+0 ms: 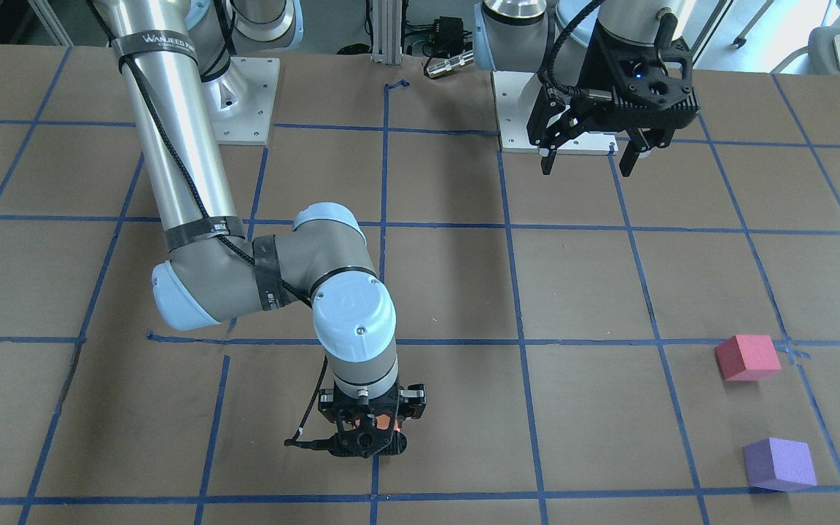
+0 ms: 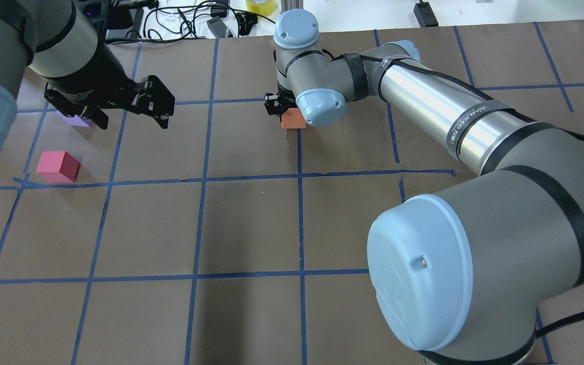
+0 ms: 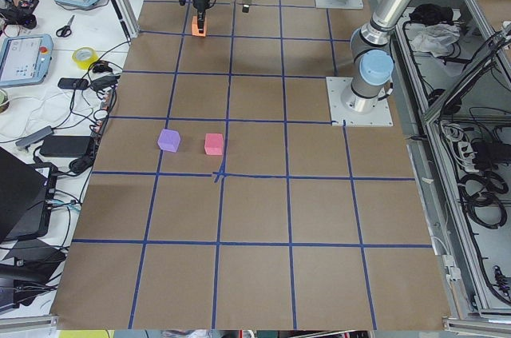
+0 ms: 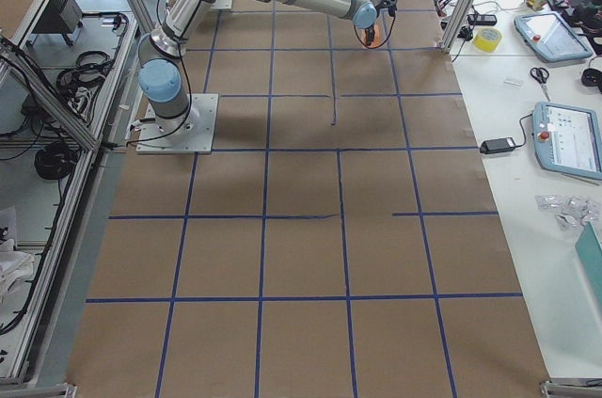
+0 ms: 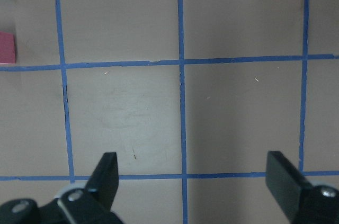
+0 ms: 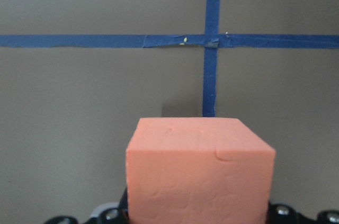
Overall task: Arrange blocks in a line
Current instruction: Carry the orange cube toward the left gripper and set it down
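Observation:
My right gripper point(image 1: 369, 432) is shut on the orange block point(image 2: 293, 120), low over the table by a tape line. The block fills the lower middle of the right wrist view point(image 6: 200, 171) and hides the fingers. The pinkish-red block point(image 1: 747, 357) and the purple block point(image 1: 779, 464) sit on the table at the robot's left, a small gap between them. My left gripper point(image 1: 586, 166) hangs open and empty above the table, well apart from both. In the overhead view the left gripper point(image 2: 134, 123) partly covers the purple block point(image 2: 75, 119), and the pinkish-red block point(image 2: 58, 166) lies nearer.
The table is brown with a blue tape grid point(image 2: 299, 175). Cables, a tape roll point(image 3: 82, 57) and tablets lie on the bench beyond the far edge. The arm base plates point(image 1: 245, 102) stand on the robot's side.

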{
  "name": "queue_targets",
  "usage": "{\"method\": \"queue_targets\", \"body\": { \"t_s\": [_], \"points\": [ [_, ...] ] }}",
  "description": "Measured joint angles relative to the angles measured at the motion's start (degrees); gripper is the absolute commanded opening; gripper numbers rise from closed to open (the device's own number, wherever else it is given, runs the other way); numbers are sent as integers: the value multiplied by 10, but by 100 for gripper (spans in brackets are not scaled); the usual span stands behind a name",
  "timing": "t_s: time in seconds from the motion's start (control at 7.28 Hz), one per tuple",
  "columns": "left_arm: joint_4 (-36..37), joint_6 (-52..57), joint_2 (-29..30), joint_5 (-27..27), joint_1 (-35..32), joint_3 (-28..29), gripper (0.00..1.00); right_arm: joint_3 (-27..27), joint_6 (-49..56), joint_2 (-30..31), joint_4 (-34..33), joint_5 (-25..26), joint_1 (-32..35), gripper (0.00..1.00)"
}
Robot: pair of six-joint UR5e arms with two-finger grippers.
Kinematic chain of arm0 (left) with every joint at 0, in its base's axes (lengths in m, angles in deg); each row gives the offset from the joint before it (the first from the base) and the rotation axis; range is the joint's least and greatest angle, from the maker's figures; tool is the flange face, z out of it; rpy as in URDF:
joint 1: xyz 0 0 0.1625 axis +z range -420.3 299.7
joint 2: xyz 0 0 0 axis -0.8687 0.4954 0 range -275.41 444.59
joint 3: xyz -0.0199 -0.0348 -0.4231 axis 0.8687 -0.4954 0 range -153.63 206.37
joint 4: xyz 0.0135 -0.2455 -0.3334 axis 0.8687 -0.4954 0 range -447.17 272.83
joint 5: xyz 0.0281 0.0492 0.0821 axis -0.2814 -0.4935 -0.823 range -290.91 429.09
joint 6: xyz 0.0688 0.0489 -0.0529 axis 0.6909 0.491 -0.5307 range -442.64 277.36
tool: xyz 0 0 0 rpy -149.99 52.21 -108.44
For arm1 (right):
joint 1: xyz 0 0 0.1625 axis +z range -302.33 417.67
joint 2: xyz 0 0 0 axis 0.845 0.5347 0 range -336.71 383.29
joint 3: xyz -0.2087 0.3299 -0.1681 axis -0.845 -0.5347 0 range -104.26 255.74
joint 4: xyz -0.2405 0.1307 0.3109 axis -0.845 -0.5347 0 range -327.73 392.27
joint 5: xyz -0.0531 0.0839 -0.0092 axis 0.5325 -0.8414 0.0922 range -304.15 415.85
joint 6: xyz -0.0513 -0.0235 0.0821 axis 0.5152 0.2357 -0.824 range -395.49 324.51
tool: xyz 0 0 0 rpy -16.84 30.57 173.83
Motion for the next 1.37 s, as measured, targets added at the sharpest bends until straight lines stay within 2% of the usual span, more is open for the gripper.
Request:
{"method": "queue_targets", "body": {
  "t_s": [0.27,0.41,0.55,0.69,0.82,1.37],
  "points": [
    [-1,1,-1,0,0,-1,100,-4,-5,-8,0,-5,5,23],
    [-1,1,-2,0,0,-3,100,-5,-10,-9,0,-7,8,32],
    [0,1,-4,0,0,-6,100,-5,-16,-10,1,-7,10,47],
    [0,1,-4,0,0,-8,100,-5,-18,-11,0,-7,11,91],
    [0,1,-5,0,0,-9,100,-5,-20,-13,-2,-7,11,100],
    [1,2,-8,0,0,-13,100,-6,-43,-8,1,-8,11,100]
  ]
}}
